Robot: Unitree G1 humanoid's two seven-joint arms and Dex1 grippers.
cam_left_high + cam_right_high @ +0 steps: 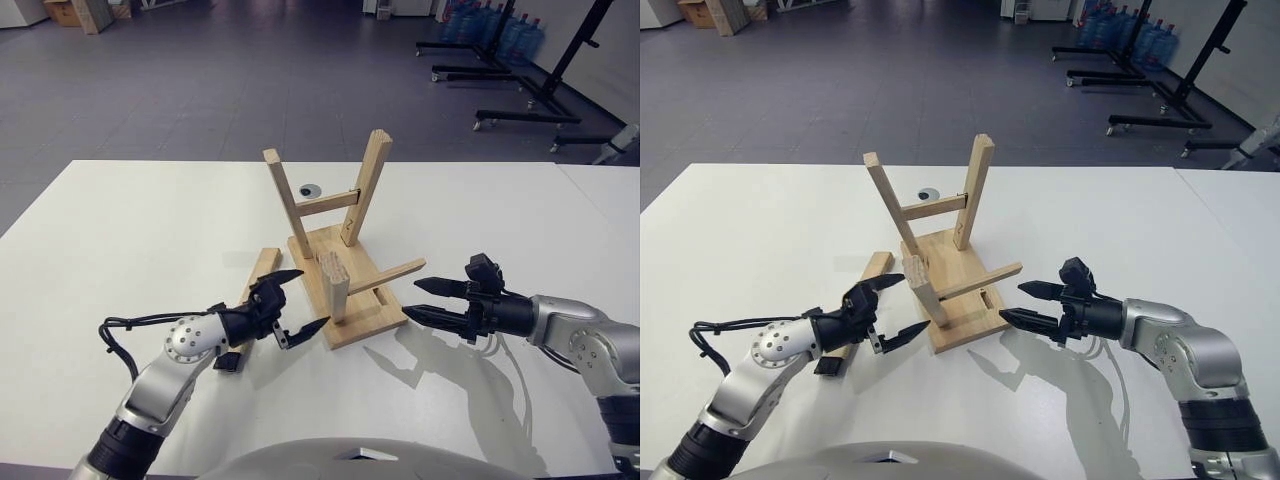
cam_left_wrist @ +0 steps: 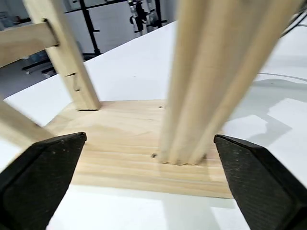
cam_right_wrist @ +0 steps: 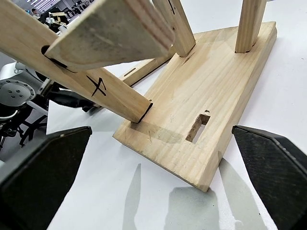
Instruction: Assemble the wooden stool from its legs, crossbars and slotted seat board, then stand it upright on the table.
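The slotted seat board (image 1: 345,262) lies flat on the white table. Two legs (image 1: 368,186) stand in its far end, joined by a crossbar (image 1: 325,203). A third leg (image 1: 335,285) stands at the near left corner, and a crossbar (image 1: 388,277) juts from it to the right with its end free. An empty slot (image 3: 196,127) shows in the board's near right corner. A loose leg (image 1: 262,268) lies left of the board. My left gripper (image 1: 305,298) is open beside the near leg (image 2: 211,81), not touching it. My right gripper (image 1: 410,298) is open just right of the board.
A round cable hole (image 1: 309,189) sits in the table behind the stool. The table's far edge runs behind it, with a second table (image 1: 610,200) adjoining on the right. Bare table surface lies in front and to both sides of the board.
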